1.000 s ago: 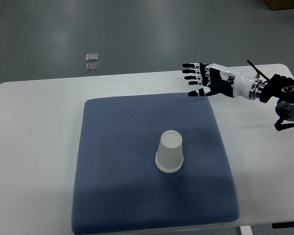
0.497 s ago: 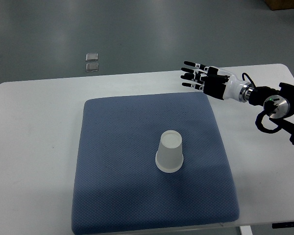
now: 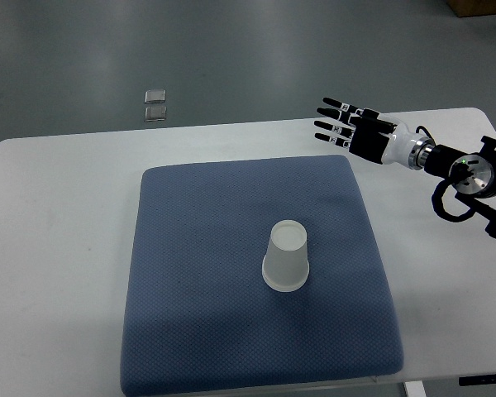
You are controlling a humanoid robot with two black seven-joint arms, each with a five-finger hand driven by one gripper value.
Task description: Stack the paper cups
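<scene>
A white paper cup (image 3: 287,257) stands upside down near the middle of the blue mat (image 3: 198,314); whether more cups are nested in it I cannot tell. My right hand (image 3: 341,126) hovers over the table's far right, past the mat's back right corner, well away from the cup. Its fingers are spread straight, pointing left, and hold nothing. The left arm is out of view.
The mat lies on a white table (image 3: 58,248). Two small clear squares (image 3: 155,104) lie on the grey floor beyond the table's far edge. My right forearm and wrist joint (image 3: 467,169) reach in over the table's right edge.
My right hand has drawn back to the right and slightly away from the mat, rotating at the wrist. The cup has not moved.
</scene>
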